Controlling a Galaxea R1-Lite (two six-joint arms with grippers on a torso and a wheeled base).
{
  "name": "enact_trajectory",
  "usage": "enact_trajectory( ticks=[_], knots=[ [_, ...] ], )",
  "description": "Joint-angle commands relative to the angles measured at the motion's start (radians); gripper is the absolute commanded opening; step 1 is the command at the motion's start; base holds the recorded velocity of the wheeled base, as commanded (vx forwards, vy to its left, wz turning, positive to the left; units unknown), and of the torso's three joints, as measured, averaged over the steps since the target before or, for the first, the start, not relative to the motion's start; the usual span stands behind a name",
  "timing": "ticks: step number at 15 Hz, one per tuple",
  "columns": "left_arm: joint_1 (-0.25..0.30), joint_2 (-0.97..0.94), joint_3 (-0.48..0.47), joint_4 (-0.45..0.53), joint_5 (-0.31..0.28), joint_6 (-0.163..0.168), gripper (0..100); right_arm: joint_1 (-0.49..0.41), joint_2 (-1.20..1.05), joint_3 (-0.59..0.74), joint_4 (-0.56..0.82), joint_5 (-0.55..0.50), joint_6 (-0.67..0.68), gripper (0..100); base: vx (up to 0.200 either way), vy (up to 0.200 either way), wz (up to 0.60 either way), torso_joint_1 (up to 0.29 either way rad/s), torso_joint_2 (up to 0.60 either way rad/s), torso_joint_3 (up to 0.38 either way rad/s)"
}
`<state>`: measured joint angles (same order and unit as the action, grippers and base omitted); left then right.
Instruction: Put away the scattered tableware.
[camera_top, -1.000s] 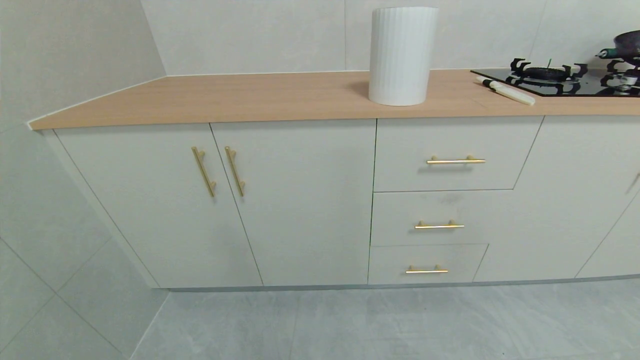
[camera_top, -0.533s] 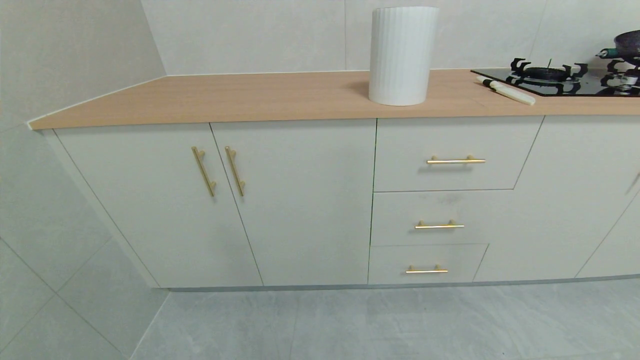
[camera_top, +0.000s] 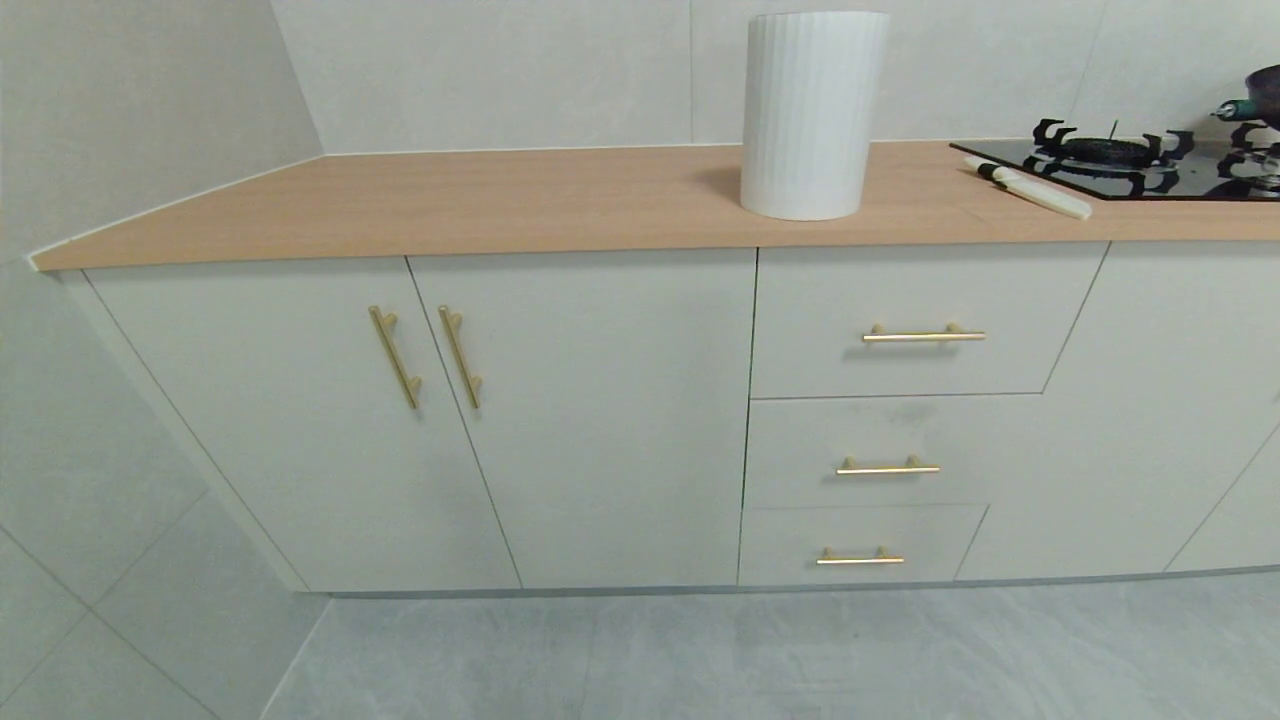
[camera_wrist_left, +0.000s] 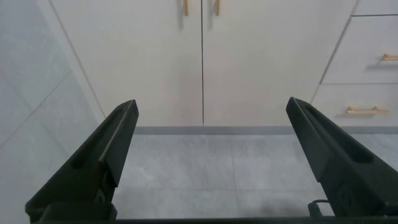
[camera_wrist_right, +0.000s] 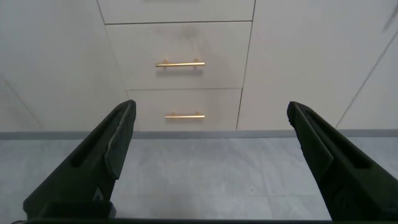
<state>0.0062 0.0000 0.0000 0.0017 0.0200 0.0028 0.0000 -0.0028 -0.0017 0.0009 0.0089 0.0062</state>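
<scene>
Counter bears knife; left pincer, right pincer spread.

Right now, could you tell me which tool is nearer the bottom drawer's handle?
Right. The right tool faces the bottom drawer handle squarely; the left tool faces the double doors, that handle off to one side.

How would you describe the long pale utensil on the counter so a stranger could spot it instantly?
Follow the wooden countertop to the right, past the tall white ribbed cylinder, to the black cooktop. The utensil lies flat along the cooktop's near left edge. It is the only slim, cream-coloured stick there, with a dark band near its far end.
</scene>
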Motion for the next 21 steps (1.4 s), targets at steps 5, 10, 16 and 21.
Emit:
enact_trajectory(
  ticks=[5,10,16,21],
  knots=[
    [0.0,0.0,0.0,0.0,0.001,-0.001,100,0.0,0.003,0.0,0.001,0.0,0.0,100,0.2,0.0,0.0,-0.001,0.0,0.004],
    [0.0,0.0,0.0,0.0,0.001,-0.003,100,0.0,0.003,0.0,0.001,0.0,0.0,100,0.2,0.0,0.0,0.005,0.0,0.004],
    [0.0,0.0,0.0,0.0,0.001,-0.003,100,0.0,0.003,0.0,0.001,0.0,0.0,100,0.2,0.0,0.0,0.005,0.0,0.002],
    [0.0,0.0,0.0,0.0,0.001,-0.004,100,0.0,0.003,0.0,0.001,0.0,0.0,100,0.0,0.0,0.0,0.0,0.0,0.0]
  ],
)
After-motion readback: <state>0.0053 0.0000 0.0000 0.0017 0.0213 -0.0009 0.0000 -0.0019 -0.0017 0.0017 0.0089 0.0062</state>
